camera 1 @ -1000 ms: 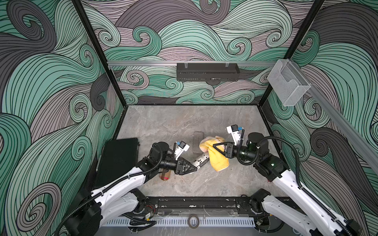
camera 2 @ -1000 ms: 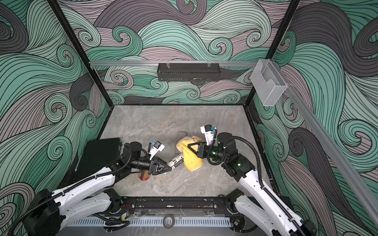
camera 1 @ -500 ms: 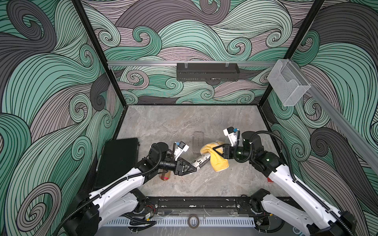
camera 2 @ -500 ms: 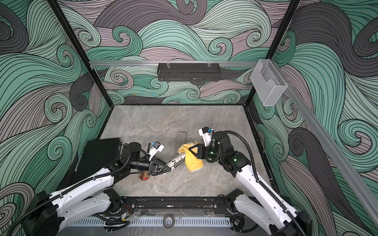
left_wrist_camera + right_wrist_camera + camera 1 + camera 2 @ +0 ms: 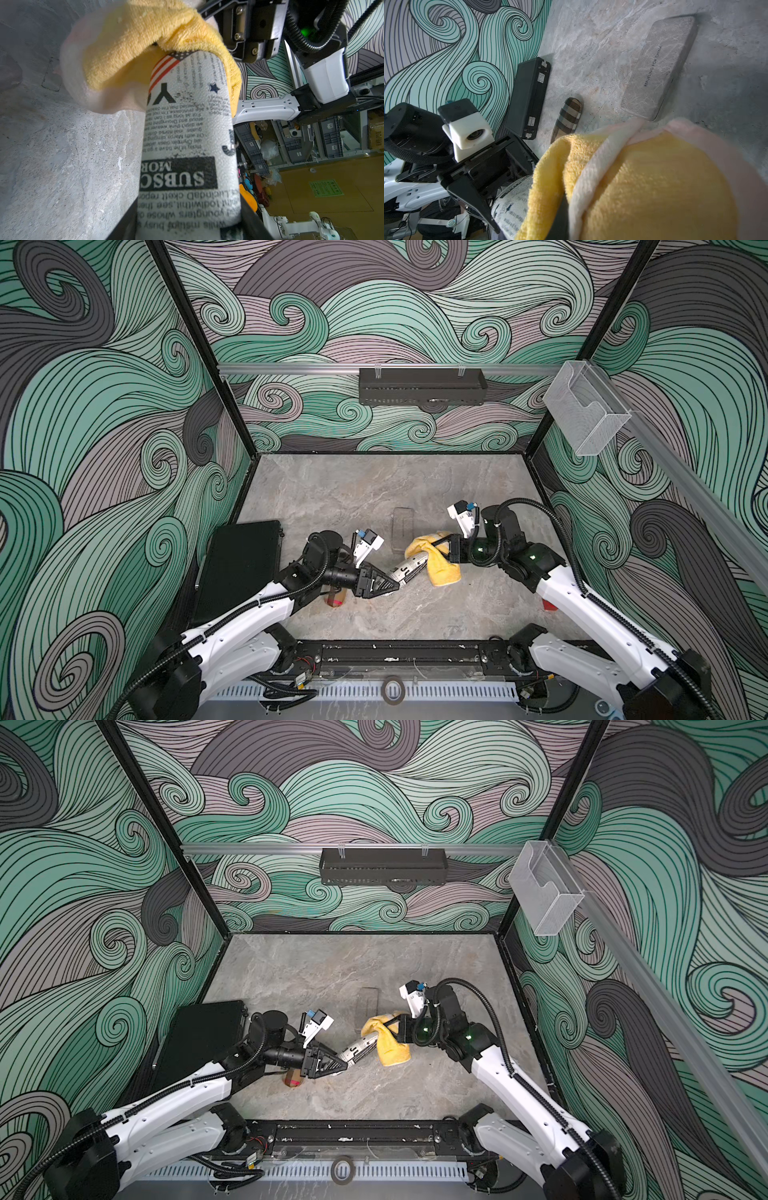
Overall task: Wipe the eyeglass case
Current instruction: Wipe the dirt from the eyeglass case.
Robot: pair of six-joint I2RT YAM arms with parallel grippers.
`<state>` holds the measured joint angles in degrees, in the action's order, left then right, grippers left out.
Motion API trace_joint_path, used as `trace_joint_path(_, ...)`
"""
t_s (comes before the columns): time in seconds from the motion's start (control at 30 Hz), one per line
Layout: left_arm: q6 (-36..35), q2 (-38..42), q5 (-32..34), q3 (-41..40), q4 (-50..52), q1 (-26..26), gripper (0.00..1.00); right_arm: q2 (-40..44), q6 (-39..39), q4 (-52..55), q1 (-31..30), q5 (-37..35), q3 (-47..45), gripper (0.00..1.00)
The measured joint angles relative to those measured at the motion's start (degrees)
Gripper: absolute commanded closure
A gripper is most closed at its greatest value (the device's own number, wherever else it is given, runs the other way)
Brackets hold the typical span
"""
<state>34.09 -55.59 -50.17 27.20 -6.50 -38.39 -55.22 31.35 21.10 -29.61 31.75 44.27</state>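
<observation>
The eyeglass case (image 5: 409, 568) (image 5: 359, 1048) is a newspaper-print tube held off the table, slanting up to the right. My left gripper (image 5: 388, 583) (image 5: 341, 1064) (image 5: 187, 224) is shut on its near end. A yellow cloth (image 5: 442, 570) (image 5: 392, 1052) (image 5: 135, 37) (image 5: 654, 187) is draped over the case's far end (image 5: 187, 124) (image 5: 512, 203). My right gripper (image 5: 440, 549) (image 5: 392, 1029) (image 5: 562, 218) is shut on that cloth, with the fingertips buried in the folds.
A flat grey case (image 5: 402, 529) (image 5: 660, 66) lies just behind the cloth. A plaid case (image 5: 336, 597) (image 5: 568, 118) lies under my left wrist. A black box (image 5: 241, 568) (image 5: 528, 97) sits against the left wall.
My right gripper has moved down a little with the cloth, uncovering more of the grey case behind. The left arm and the eyeglass case have stayed in place.
</observation>
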Motion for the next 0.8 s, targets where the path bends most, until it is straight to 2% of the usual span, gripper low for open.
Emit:
trace_joint_path(0.2,0.0,0.0,0.1,0.0,-0.4,0.0,0.60,5.6,0.6,-5.6,0.0,5.9,-0.8,1.00)
trace_joint_path(0.33,0.0,0.0,0.7,0.0,-0.3,0.0,0.60,4.5,-0.3,-4.3,0.0,5.4,-0.8,1.00)
trace_joint_path(0.47,-0.2,0.0,2.7,0.3,2.7,0.0,0.60,2.3,-3.0,2.1,0.0,-1.9,-0.9,1.00)
trace_joint_path(0.6,-1.9,0.7,6.7,3.8,9.0,0.0,0.60,4.8,-5.4,8.2,0.3,-9.5,-1.9,1.00)
trace_joint_path(0.8,-7.3,0.5,14.2,10.4,18.7,-1.4,0.59,6.0,-8.3,14.6,1.0,-15.6,0.4,1.00)
